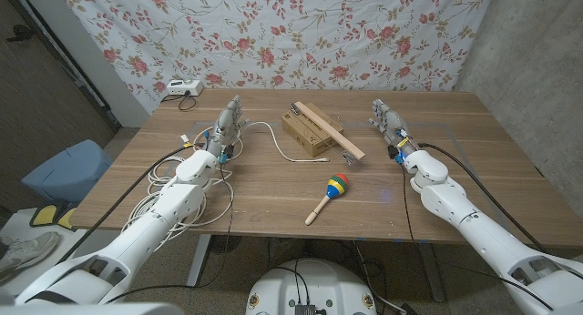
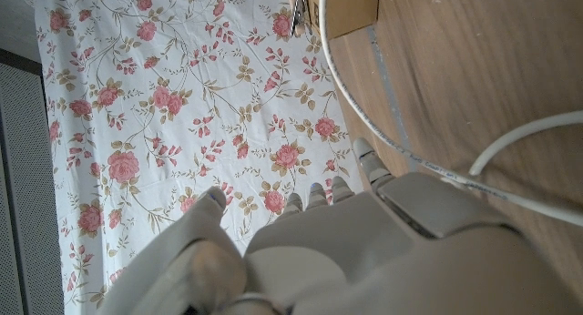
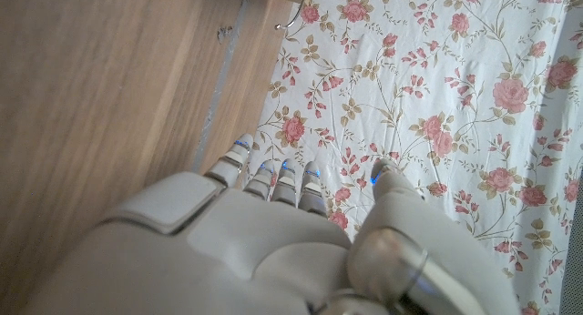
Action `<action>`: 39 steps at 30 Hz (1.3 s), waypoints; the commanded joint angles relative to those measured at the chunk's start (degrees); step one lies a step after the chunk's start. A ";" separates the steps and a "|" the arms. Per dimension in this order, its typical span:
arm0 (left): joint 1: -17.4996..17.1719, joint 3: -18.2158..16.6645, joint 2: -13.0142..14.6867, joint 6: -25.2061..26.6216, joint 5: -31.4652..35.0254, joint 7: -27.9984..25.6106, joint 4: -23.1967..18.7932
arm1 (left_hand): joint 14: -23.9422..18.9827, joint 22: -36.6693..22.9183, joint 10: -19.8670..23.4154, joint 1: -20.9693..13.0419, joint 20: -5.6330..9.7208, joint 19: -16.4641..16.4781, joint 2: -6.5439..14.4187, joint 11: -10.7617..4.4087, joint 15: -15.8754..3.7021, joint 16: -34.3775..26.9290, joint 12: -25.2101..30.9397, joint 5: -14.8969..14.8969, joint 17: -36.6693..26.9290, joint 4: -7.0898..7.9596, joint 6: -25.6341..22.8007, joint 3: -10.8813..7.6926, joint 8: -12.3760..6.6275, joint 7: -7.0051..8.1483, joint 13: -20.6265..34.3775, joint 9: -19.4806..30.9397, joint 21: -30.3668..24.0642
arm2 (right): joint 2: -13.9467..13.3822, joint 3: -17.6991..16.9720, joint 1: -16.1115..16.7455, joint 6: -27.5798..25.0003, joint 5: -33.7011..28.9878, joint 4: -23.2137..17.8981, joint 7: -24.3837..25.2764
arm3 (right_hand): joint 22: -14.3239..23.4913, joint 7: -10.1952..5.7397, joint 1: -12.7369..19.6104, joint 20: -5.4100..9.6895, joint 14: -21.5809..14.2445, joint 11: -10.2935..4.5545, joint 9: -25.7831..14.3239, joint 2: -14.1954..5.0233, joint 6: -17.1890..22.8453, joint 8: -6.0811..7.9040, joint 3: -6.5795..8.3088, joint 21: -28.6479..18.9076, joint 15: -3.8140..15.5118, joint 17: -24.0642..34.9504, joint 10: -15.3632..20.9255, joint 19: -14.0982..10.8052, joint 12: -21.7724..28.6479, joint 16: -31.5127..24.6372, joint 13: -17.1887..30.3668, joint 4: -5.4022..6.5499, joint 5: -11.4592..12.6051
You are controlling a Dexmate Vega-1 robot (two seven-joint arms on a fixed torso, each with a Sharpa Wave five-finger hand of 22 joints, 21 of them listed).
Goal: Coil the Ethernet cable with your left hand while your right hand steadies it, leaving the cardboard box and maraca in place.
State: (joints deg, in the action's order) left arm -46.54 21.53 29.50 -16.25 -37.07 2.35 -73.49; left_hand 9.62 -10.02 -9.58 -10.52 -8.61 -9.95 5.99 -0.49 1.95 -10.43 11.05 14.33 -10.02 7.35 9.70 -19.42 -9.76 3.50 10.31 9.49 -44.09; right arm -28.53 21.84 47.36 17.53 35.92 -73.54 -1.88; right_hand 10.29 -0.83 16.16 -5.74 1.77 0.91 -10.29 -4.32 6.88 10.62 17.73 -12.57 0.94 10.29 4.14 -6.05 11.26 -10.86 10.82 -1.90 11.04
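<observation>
The white Ethernet cable (image 1: 270, 131) runs from loose loops at the table's left edge (image 1: 166, 176), past my left hand (image 1: 228, 124), and ends near the cardboard box (image 1: 305, 133). My left hand stands beside the cable with fingers straight and holds nothing. In the left wrist view the cable (image 2: 387, 137) passes just beyond my left hand (image 2: 364, 238), with the box (image 2: 348, 7) farther off. My right hand (image 1: 387, 122) stands at the table's right, fingers straight and apart from the cable; it (image 3: 273, 247) holds nothing. The maraca (image 1: 332, 189) lies in front of the box.
A wooden slat (image 1: 330, 131) with metal clips lies across the box's top. A white power strip (image 1: 180, 87) sits at the back left corner. A blue bin (image 1: 66, 172) stands on the floor left of the table. Floral cloth hangs behind.
</observation>
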 commanded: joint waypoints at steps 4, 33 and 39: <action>3.01 1.50 -1.29 0.89 2.99 -1.84 1.17 | 4.39 -0.22 -4.66 -0.38 -0.21 -6.90 -0.06 0.03 -0.09 -0.38 0.35 0.36 -0.23 -0.09 5.00 -0.27 -0.37 0.02 0.29 0.29 -0.14 | -0.79 2.61 -5.08 0.92 -5.56 4.33 -0.60 | 0.21 0.03 0.60 0.40 0.78 0.09 -0.16 0.00 0.14 0.18 0.55 -0.06 -0.11 0.07 0.32 -0.40 0.15 -0.22 0.27 -0.38 0.35; 2.90 2.91 0.07 5.39 5.64 -4.98 -2.50 | 3.10 -0.25 -2.63 -0.08 -0.55 -6.15 -0.22 1.32 0.72 -0.77 1.09 0.64 -0.21 -0.27 3.18 0.12 -0.98 -0.02 0.31 0.31 0.49 | -19.53 6.35 -0.58 -30.12 -24.74 -27.94 9.46 | 0.39 0.10 0.06 -3.67 -5.70 2.03 -0.29 1.48 1.45 0.66 -0.55 -0.55 -4.28 0.65 3.22 -2.64 0.93 -2.35 0.46 -2.09 -0.14; 3.00 2.94 0.23 5.55 5.36 -4.26 -2.37 | 2.77 -0.26 -2.26 -0.02 -0.80 -5.98 -0.27 1.85 1.12 -0.84 1.20 0.69 -0.21 -0.30 2.94 0.20 -0.99 0.00 0.33 0.33 0.61 | -21.75 7.32 -0.62 -35.65 -26.63 -32.52 8.00 | 0.40 0.03 0.05 -3.75 -5.75 2.10 -0.30 1.55 1.22 0.55 -0.62 -0.52 -3.99 0.69 3.08 -2.67 0.83 -2.30 0.48 -2.21 -0.15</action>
State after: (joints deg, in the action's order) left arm -43.66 24.32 29.27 -11.36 -31.62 -2.62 -75.58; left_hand 9.82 -10.01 -9.81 -10.51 -8.91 -9.63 5.99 0.77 2.57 -11.10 11.88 14.63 -10.00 7.18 9.66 -19.25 -10.21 3.46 10.54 9.76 -43.64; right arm -45.42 27.52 46.13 -7.38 14.17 -96.57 6.20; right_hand 10.55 -0.72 16.53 -9.16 -3.40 2.96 -10.28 -2.87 7.80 11.04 17.15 -12.57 -3.38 10.81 6.80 -8.57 11.70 -13.02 11.08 -4.05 11.03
